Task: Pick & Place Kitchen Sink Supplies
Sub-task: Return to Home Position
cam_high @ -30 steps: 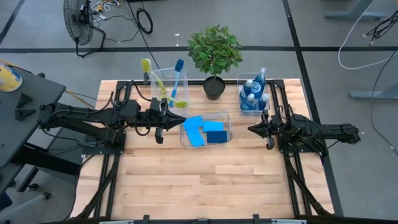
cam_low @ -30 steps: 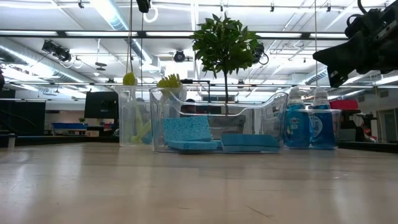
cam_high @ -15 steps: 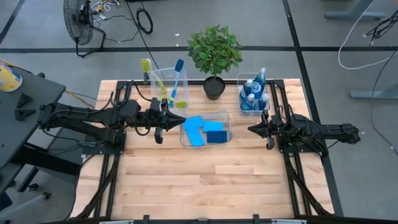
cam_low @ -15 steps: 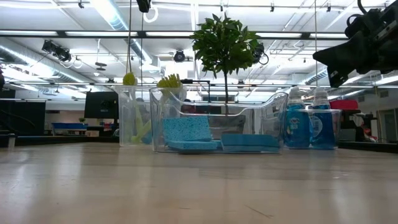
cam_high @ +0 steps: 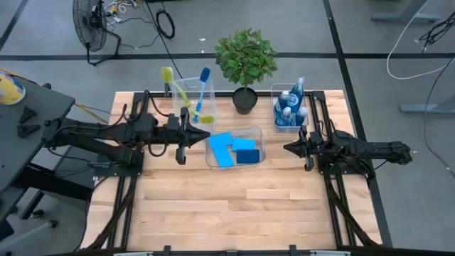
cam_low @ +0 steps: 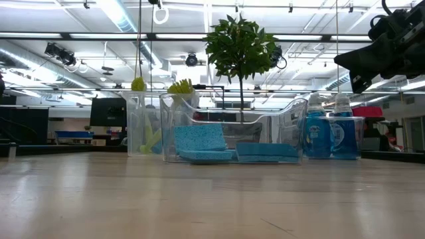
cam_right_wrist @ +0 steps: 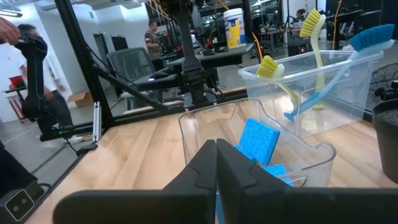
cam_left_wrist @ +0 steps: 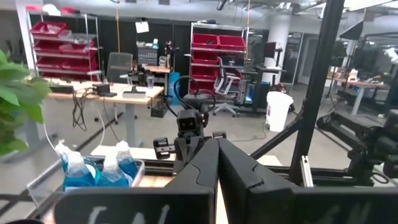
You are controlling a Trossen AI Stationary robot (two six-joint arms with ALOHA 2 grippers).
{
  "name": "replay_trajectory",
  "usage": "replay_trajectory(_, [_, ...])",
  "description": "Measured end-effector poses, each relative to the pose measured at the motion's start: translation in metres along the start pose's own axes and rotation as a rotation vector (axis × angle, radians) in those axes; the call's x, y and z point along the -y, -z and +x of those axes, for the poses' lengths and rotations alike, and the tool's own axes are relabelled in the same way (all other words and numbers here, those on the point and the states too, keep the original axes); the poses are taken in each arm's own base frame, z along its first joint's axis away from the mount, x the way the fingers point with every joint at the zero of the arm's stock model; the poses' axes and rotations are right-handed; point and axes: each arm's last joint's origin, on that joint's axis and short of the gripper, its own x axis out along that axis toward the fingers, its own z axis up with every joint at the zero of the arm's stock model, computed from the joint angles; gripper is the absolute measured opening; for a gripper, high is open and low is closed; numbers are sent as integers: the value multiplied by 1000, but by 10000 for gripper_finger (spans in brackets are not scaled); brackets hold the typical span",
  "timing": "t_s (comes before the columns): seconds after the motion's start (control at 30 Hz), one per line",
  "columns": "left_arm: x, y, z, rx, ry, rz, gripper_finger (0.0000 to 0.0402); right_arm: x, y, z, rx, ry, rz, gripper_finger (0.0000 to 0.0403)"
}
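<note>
Several bright-blue sponges (cam_high: 231, 148) (cam_right_wrist: 259, 141) lie in a clear bin (cam_high: 257, 133) at mid-table; one leans upright against the bin's wall (cam_low: 198, 139). Three dish brushes (cam_high: 193, 96) (cam_right_wrist: 309, 26) stand head-up in a clear bin behind it. Small blue-liquid bottles (cam_high: 290, 108) (cam_low: 330, 136) (cam_left_wrist: 93, 171) stand in a bin at the far right. My left gripper (cam_high: 210, 134) (cam_left_wrist: 217, 143) hovers shut, level, just left of the sponge bin. My right gripper (cam_high: 286, 148) (cam_right_wrist: 216, 145) hovers shut to the right of that bin, pointing at it.
A green potted plant (cam_high: 245, 62) stands at the far edge between the brush bin and the bottle bin. Bare wooden table (cam_high: 234, 206) lies toward the near edge. Black frame rails (cam_high: 341, 206) run along both sides.
My left gripper has rolled a little about the line it points along, staying where it was and staying shut. Nothing else has moved.
</note>
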Motion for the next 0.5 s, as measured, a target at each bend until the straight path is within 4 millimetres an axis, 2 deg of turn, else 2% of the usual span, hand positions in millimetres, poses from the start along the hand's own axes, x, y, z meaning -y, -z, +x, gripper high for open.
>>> replay_trajectory(0.17, [-1,-1,-15,53,20,55,14,0,0,0,-1,0,0,9])
replay_trajectory(0.5, [-6,29,-62,82,41,34,14,0,0,0,0,2,0,9])
